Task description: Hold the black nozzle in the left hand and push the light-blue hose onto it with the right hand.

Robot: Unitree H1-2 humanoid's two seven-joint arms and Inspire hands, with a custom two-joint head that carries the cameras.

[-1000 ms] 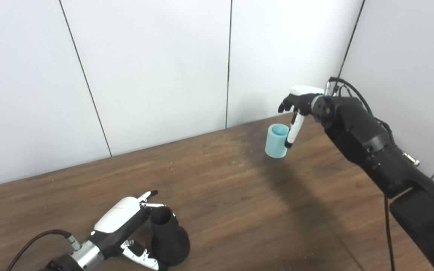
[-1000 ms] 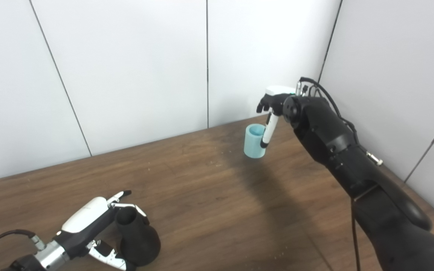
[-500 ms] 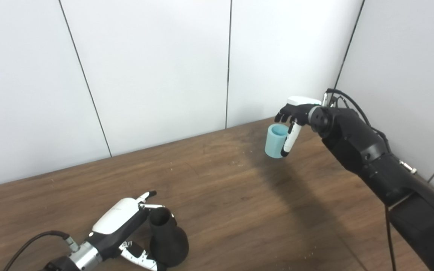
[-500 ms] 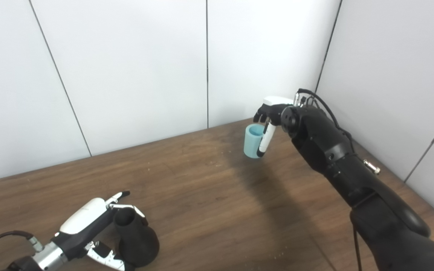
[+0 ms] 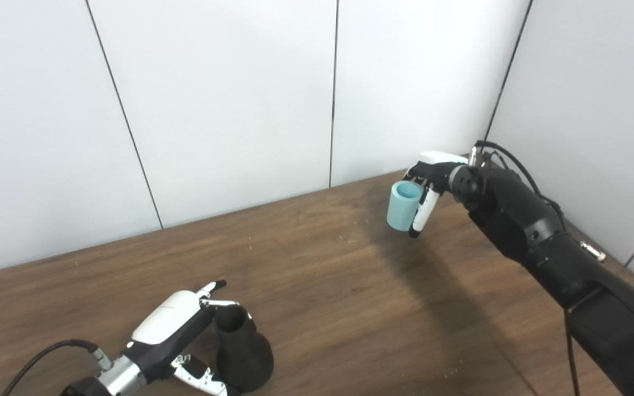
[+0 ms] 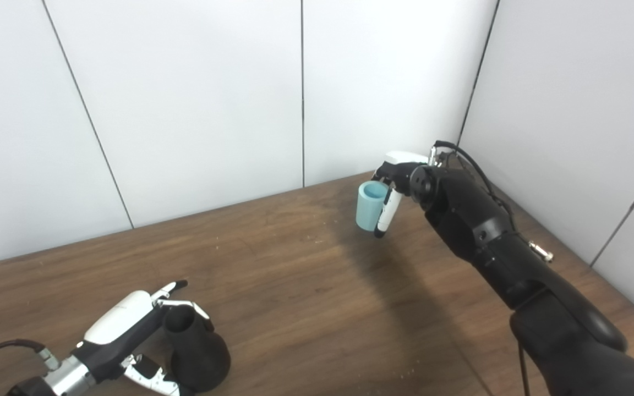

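Standing at the near left of the wooden tabletop (image 5: 322, 264), the black nozzle (image 5: 242, 355) is upright, wide base down, narrow open neck up. Left hand (image 5: 176, 341) sits just beside it on its left, fingers (image 5: 212, 286) spread at the neck and thumb near the base; touching or apart can't be told, but the hand is part shut and may still hold it. Light-blue hose (image 5: 403, 206), a short open-topped tube, stands far from the nozzle, at the tabletop's far right by the wall corner (image 5: 496, 99). Right hand (image 5: 432, 179) is at the hose: thumb (image 5: 420, 212) down its right side, other fingers curled at the rim behind it. Whether it actually clamps the hose can't be told.
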